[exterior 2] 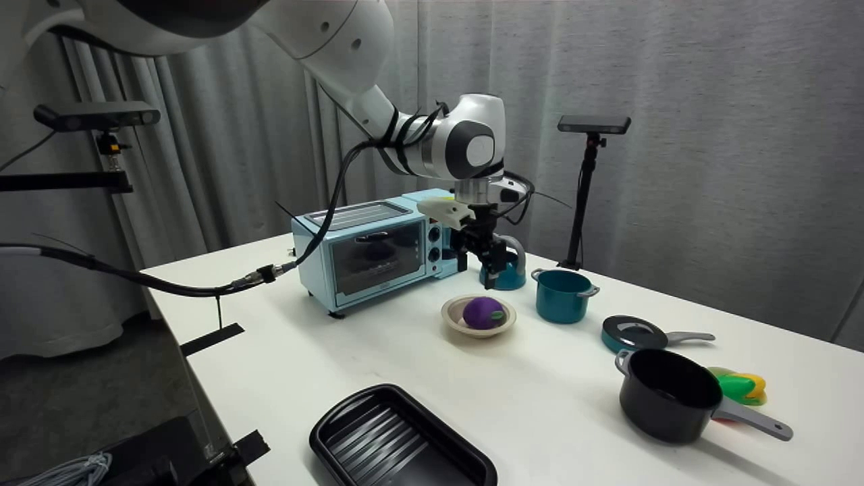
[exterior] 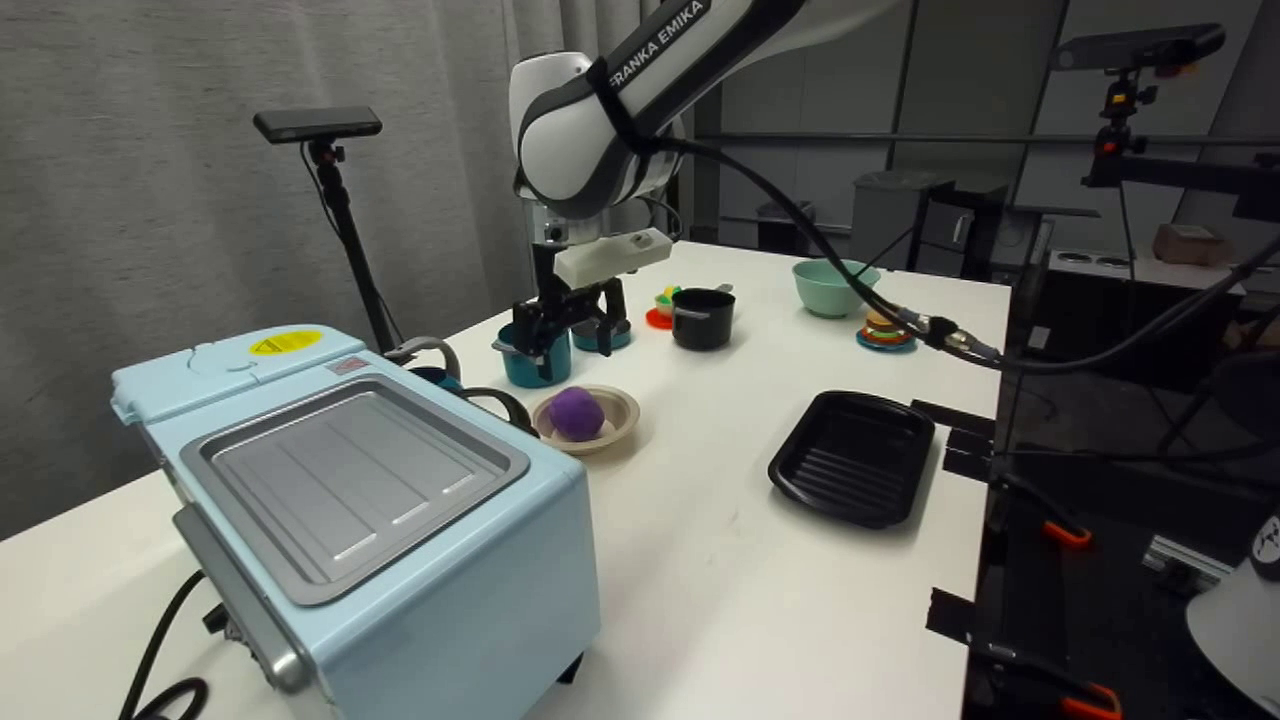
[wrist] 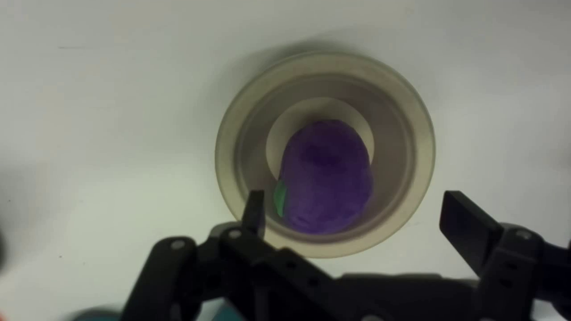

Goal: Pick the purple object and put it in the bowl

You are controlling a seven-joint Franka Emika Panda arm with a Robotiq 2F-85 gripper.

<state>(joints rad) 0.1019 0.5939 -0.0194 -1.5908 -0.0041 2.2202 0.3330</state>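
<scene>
White table (exterior: 720,590): spread out beneath the gripper (exterior: 575,355).
Robot arm (exterior 2: 371,108): stretched over the table, with the gripper carried at its end, pointed downward.
Light blue toaster oven (exterior 2: 378,260): placed near the gripper, off to one side.
Black tray (exterior: 850,445): placed well apart from the gripper.
Gripper: held in the air; its two fingers are parted wide, unclenched.
Tan bowl (wrist: 327,63): set upright on the table, below and near the gripper.
Purple object (wrist: 328,178): nestled inside the tan bowl, below the fingertips and apart from them.

The purple object (wrist: 325,178) lies in the bowl (wrist: 325,63), the claw (wrist: 353,203) spread.
</scene>
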